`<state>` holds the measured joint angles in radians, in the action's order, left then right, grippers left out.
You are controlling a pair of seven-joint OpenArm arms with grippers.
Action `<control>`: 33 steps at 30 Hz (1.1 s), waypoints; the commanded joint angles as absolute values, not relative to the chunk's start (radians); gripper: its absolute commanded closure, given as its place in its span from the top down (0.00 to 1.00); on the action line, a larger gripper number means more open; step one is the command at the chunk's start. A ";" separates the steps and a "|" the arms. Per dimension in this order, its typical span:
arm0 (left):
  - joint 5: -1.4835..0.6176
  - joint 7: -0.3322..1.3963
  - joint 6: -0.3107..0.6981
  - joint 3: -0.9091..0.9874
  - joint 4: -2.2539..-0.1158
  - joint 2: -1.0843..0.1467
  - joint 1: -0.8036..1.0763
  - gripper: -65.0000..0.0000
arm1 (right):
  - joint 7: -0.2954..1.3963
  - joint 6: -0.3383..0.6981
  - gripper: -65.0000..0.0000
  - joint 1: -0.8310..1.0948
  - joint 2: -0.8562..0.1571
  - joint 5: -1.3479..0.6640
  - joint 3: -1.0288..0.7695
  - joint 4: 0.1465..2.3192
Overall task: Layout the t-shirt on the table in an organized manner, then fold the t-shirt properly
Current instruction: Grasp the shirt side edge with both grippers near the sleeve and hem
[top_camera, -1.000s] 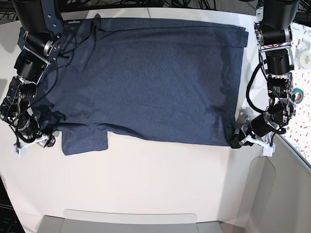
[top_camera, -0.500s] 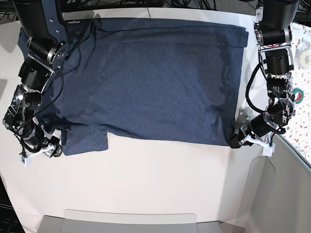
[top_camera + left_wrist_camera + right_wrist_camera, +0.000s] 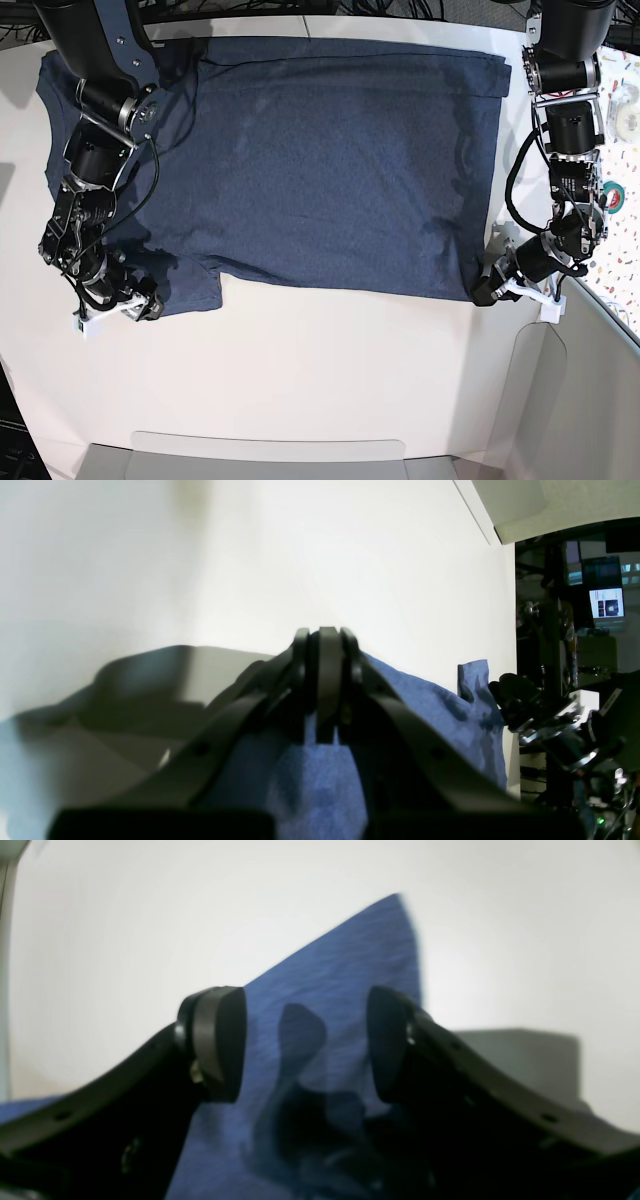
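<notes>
the t-shirt point(image 3: 320, 160) lies spread across the far half of the table point(image 3: 320, 380), plain side up, a dark blue sheet reaching almost from the left edge to the right. its body looks mostly flat with a few soft creases, and one short sleeve point(image 3: 180, 285) juts toward the near side at the lower left.

over on the right of the base view, the left gripper point(image 3: 487, 288) sits low at the shirt's near right corner. the left wrist view shows its jaws pressed together with blue cloth caught between the tips, so it is clenched on the t-shirt point(image 3: 320, 780), and the fabric bunches up just behind the fingers point(image 3: 327, 645). white tabletop fills the space beyond.

on the left of the base view, the right gripper point(image 3: 140, 305) hangs at the near edge of the sleeve. the right wrist view tells it plainly: the two pads point(image 3: 220, 1040) stand well apart, the sleeve's blue cloth point(image 3: 340, 990) lies flat on the table between and under them, and nothing is pinched, so this one is released. its shadow falls on the cloth between the jaws.

the near half of the table is bare white, and a speckled surface point(image 3: 620, 270) shows at the far right edge.
</notes>
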<state>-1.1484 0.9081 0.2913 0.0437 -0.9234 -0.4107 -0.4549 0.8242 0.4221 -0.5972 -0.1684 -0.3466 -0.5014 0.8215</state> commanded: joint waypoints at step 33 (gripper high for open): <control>-1.168 0.889 0.302 0.047 -0.940 -0.427 -0.483 0.00 | 0.742 0.320 0.58 -0.553 -0.150 -0.371 -0.504 0.837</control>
<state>-1.1484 0.9077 0.2909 0.0437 -0.9234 -0.4110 -0.4545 0.7052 0.3241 -0.5381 -0.1493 -0.3771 -0.5056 0.8318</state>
